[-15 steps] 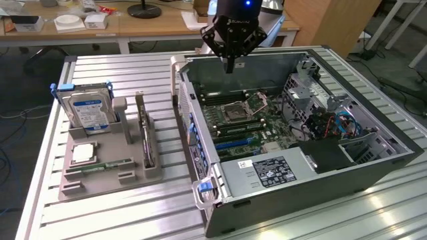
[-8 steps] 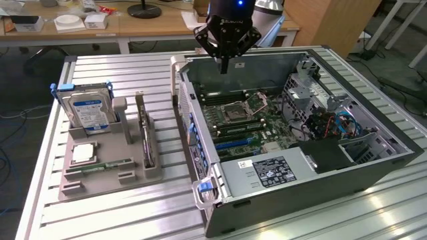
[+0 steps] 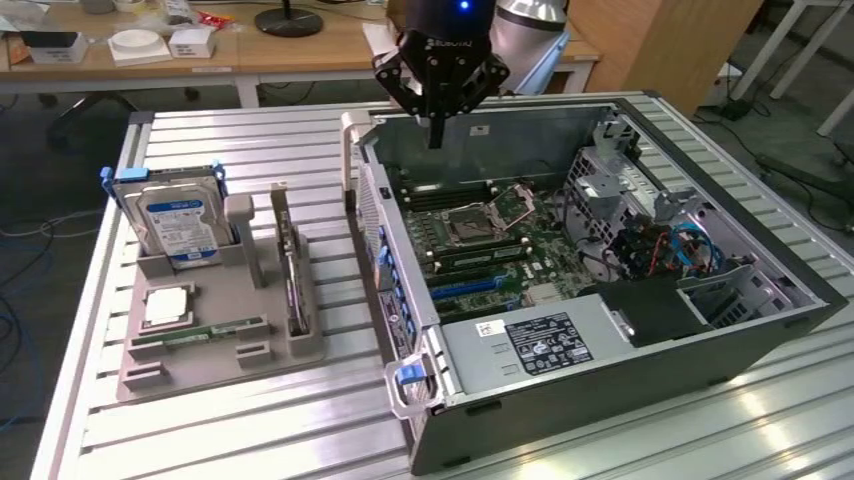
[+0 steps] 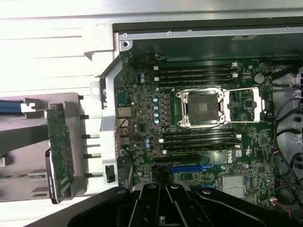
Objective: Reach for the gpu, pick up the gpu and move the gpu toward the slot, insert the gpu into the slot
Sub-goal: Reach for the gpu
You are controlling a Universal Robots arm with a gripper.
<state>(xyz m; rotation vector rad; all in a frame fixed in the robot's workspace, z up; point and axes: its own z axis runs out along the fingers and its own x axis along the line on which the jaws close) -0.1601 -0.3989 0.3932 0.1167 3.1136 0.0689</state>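
Both jaws of my gripper (image 3: 435,138) are pressed together, empty, above the open computer case's (image 3: 601,400) far end; the gpu (image 3: 291,285) stands on edge in the grey holder (image 3: 254,300), at the exterior view's left of the case.

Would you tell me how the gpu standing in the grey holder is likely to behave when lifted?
The gpu looks like a thin rigid board, so it probably stays stiff and fairly light. Standing on edge in the grey holder, it may tip if nudged sideways. Its exposed circuitry suggests it is fragile under hard squeezing.
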